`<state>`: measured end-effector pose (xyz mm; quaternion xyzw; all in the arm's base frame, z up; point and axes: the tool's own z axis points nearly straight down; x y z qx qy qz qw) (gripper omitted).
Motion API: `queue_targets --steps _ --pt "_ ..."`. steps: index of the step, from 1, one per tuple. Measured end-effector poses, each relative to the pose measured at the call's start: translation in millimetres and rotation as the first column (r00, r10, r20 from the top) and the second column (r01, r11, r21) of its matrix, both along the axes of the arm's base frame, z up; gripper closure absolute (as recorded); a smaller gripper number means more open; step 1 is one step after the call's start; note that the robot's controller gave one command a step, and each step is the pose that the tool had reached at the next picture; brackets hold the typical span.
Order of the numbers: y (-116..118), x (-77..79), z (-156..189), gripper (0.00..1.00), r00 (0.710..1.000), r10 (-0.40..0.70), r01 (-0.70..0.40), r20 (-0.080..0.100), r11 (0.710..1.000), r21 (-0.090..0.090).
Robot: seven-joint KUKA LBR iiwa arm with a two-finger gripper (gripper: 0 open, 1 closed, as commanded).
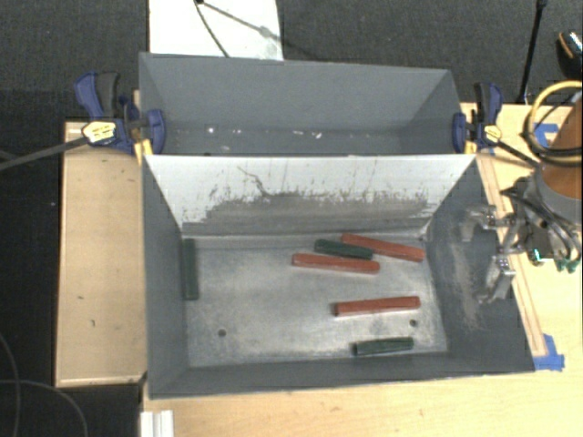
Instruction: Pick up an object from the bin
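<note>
My gripper (487,251) hangs at the bin's right side, above the sloping right wall, open with nothing between its fingers. The nearest loose things are flat sticks on the bin floor to its left. One red stick (384,248) lies slanted near the back right, and a short dark green stick (344,248) rests against its left end. A second red stick (376,307) lies lower down. A dark green stick (383,345) lies near the front wall.
A third red stick (334,262) lies mid-floor, just under the short green one. Another dark green stick (189,268) lies lengthwise along the left wall. The arm and its cables stand outside the bin at the right.
</note>
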<state>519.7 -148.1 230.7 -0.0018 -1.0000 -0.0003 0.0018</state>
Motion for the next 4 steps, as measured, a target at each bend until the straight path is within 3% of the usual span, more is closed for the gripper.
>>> queue_targets --steps 1,2,3,4 --pt "36 11.3 -164 0.00 0.994 -0.110 0.110 0.000 0.994 0.002" --pt "34 12.8 -160 1.00 0.995 -0.103 0.103 0.006 0.995 -0.001" --pt "43 -14.0 -38 1.00 1.000 -0.027 0.027 0.013 1.000 -0.002" --pt "32 -1.1 46 1.00 0.999 -0.027 0.027 0.016 1.000 -0.003"
